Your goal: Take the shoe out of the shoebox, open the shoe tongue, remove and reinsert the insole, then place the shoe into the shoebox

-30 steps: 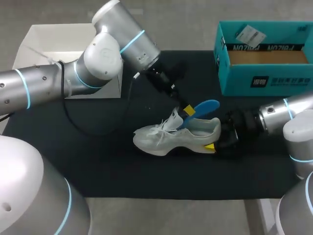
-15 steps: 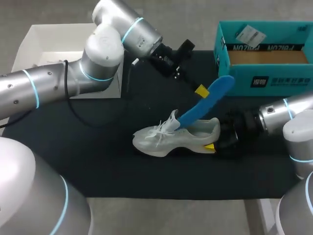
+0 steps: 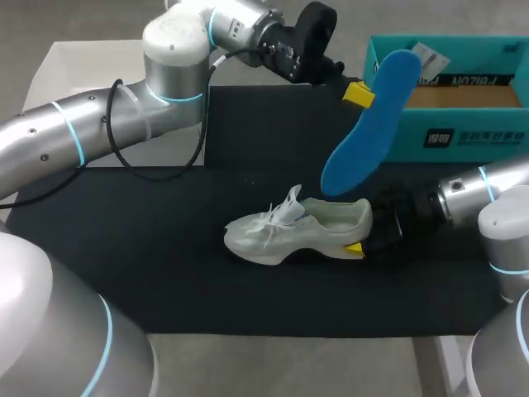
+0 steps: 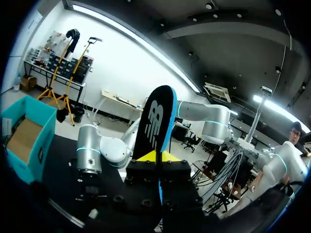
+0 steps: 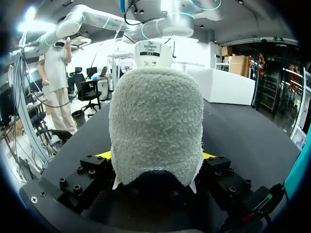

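My left gripper (image 3: 357, 93) is clamped on the blue insole (image 3: 369, 124) near its upper end. The free end hangs below it, just above the opening of the shoe (image 3: 302, 231). My right gripper (image 3: 362, 246) is clamped on the heel, with the shoe on the tabletop (image 3: 165, 248).

Risk: held so far from its free end, the insole may swing or slip and miss the opening on reinsertion.

Only the head view shows that gap. The right wrist view alone shows both fingers (image 5: 103, 155) flanking the heel.

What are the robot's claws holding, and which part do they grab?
Left claw pinches the blue foam insole near its upper end; right claw clamps the white sneaker by its heel.
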Controlling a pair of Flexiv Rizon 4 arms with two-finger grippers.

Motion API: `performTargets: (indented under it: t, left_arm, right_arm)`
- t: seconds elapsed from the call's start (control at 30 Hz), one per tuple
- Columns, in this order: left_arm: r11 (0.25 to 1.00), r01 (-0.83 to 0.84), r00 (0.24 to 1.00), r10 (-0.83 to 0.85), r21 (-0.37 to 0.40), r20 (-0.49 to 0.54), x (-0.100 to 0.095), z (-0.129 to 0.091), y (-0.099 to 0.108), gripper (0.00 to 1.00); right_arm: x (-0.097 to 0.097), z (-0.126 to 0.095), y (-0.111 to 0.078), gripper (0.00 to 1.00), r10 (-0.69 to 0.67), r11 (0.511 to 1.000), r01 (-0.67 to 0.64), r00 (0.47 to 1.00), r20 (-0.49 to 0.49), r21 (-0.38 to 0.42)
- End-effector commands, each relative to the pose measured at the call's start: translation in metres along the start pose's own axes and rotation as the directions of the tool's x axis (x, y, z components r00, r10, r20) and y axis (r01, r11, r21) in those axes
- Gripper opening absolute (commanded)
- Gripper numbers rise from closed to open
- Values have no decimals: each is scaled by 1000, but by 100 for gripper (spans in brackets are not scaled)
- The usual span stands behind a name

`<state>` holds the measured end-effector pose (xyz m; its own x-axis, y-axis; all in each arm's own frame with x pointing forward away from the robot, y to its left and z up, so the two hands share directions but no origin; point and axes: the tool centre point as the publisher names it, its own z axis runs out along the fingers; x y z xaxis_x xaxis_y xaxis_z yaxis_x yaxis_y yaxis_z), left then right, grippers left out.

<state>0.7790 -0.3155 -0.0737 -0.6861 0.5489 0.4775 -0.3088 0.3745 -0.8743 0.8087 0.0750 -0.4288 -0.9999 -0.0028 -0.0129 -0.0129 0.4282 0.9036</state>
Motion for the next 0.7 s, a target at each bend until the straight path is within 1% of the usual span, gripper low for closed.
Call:
performTargets:
  t: [0.03,0.6,0.63,0.7]
  left_arm:
    - [1000,2,999,-2,-16,-47,-10,0,-7,0]
    - [1000,2,999,-2,-16,-47,-10,0,-7,0]
    - [1000,1,1000,-1,1,-23,-1,-6,-11,0]
    - [998,-5,1000,6,66,-13,19,-12,-20,0]
  right_arm:
    - [0,2,0,0,0,1000,0,1000,2,2]
    - [0,2,0,0,0,1000,0,1000,2,2]
    - [0,2,0,0,0,1000,0,1000,2,2]
    - [0,2,0,0,0,1000,0,1000,2,2]
